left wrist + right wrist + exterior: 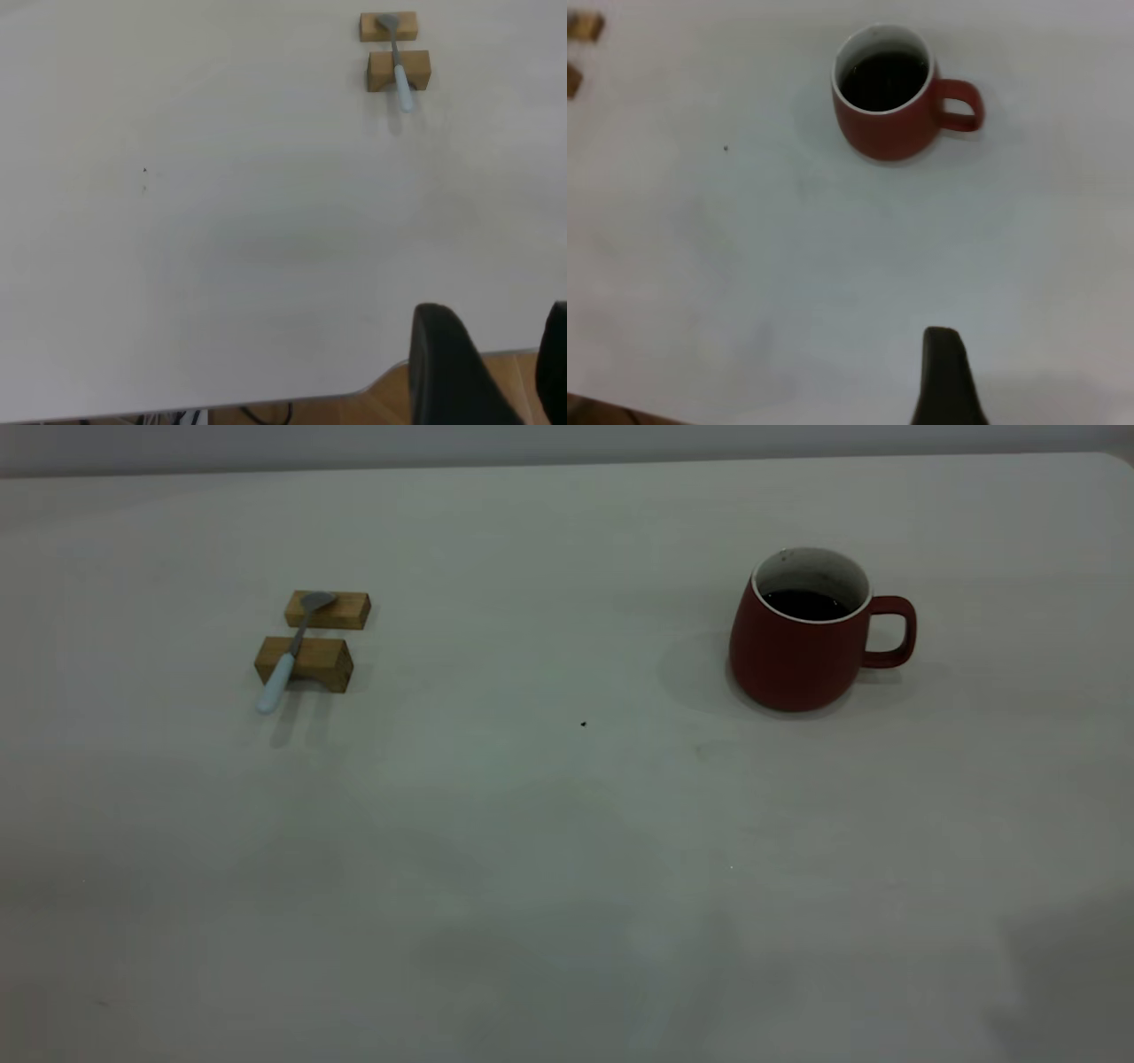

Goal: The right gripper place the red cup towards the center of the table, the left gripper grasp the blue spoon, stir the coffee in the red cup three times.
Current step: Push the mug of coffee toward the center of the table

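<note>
- Cup (802,642) stands far right on the desk (567,850), handle pointing right, coffee (804,605) well below the rim; jerk it toward centre and you'll slop it.
- Spoon (290,651) bridges two wooden blocks (314,638) at far left; a careless grasp could knock it off.
- Nothing blocks either path.
- Left fingers (483,372) look apart, holding nothing; right fingers (948,376): open, holding nothing.

Dark-red cup (797,655) with white interior, near-black coffee (804,605), pale-blue-handled spoon (288,657), tan blocks (306,662)

Pale grey wall (567,443), wooden floor (381,409)
</note>
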`<act>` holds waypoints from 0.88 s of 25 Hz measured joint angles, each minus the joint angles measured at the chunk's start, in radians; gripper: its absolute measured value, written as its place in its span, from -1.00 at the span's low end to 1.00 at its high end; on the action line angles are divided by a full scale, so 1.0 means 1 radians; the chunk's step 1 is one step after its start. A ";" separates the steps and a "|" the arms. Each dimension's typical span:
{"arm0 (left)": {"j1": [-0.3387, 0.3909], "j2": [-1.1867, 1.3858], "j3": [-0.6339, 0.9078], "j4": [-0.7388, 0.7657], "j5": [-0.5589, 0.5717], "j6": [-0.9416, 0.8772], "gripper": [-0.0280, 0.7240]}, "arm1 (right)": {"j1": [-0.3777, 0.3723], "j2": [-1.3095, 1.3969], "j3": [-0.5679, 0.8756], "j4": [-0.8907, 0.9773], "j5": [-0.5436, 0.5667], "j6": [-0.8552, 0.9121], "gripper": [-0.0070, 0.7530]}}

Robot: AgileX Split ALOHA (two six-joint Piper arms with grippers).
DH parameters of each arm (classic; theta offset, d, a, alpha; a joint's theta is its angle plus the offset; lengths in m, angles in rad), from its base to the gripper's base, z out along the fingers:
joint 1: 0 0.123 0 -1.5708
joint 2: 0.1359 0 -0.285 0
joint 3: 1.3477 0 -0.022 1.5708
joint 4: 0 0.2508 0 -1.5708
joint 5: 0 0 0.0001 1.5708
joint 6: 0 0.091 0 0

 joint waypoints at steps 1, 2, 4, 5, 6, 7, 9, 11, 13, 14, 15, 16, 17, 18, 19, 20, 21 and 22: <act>0.000 0.000 0.000 0.000 0.000 0.000 -0.07 | 0.000 0.076 -0.023 0.033 -0.034 -0.067 0.52; 0.000 0.000 0.000 0.000 0.000 0.000 -0.07 | 0.000 0.164 -0.056 0.074 -0.059 -0.151 0.52; 0.000 0.000 0.000 0.000 -0.001 0.000 -0.07 | 0.000 0.323 -0.133 0.152 -0.093 -0.312 0.52; 0.000 0.000 0.000 0.000 -0.001 0.000 -0.07 | 0.000 0.407 -0.167 0.191 -0.100 -0.403 0.52; 0.000 0.000 0.000 0.000 -0.001 0.000 -0.07 | 0.000 0.491 -0.209 0.226 -0.099 -0.498 0.52; 0.000 0.000 0.000 0.000 -0.001 0.000 -0.07 | 0.000 0.572 -0.253 0.259 -0.095 -0.596 0.52; 0.000 0.000 0.000 0.000 -0.001 0.000 -0.07 | 0.000 0.716 -0.332 0.310 -0.066 -0.778 0.52; 0.000 0.000 0.000 0.000 -0.001 0.000 -0.07 | 0.000 0.849 -0.419 0.354 -0.020 -0.937 0.52; 0.000 0.000 0.000 0.000 -0.001 0.000 -0.07 | -0.001 0.975 -0.497 0.395 0.024 -1.063 0.52; 0.000 0.000 0.000 0.000 -0.001 0.000 -0.07 | -0.001 1.029 -0.538 0.407 0.038 -1.106 0.52; 0.000 0.000 0.000 0.000 -0.001 0.000 -0.07 | -0.003 1.071 -0.573 0.411 0.044 -1.131 0.52; 0.000 0.000 0.000 0.000 -0.001 0.000 -0.07 | -0.006 1.118 -0.613 0.414 0.043 -1.151 0.52; 0.000 0.000 0.000 0.000 -0.001 0.000 -0.07 | -0.011 1.162 -0.652 0.414 0.043 -1.164 0.52; 0.000 0.000 0.000 0.000 -0.001 0.000 -0.07 | -0.019 1.195 -0.688 0.410 0.041 -1.178 0.52; 0.000 0.000 0.000 0.000 -0.001 0.000 -0.07 | -0.024 1.232 -0.716 0.401 0.039 -1.193 0.52; 0.000 0.000 0.000 0.000 -0.001 0.000 -0.07 | -0.030 1.265 -0.745 0.384 0.037 -1.216 0.52; 0.000 0.000 0.000 0.000 -0.001 0.000 -0.07 | -0.034 1.294 -0.771 0.366 0.037 -1.244 0.52; 0.000 0.000 0.000 0.000 -0.001 0.000 -0.07 | -0.038 1.315 -0.792 0.352 0.036 -1.267 0.52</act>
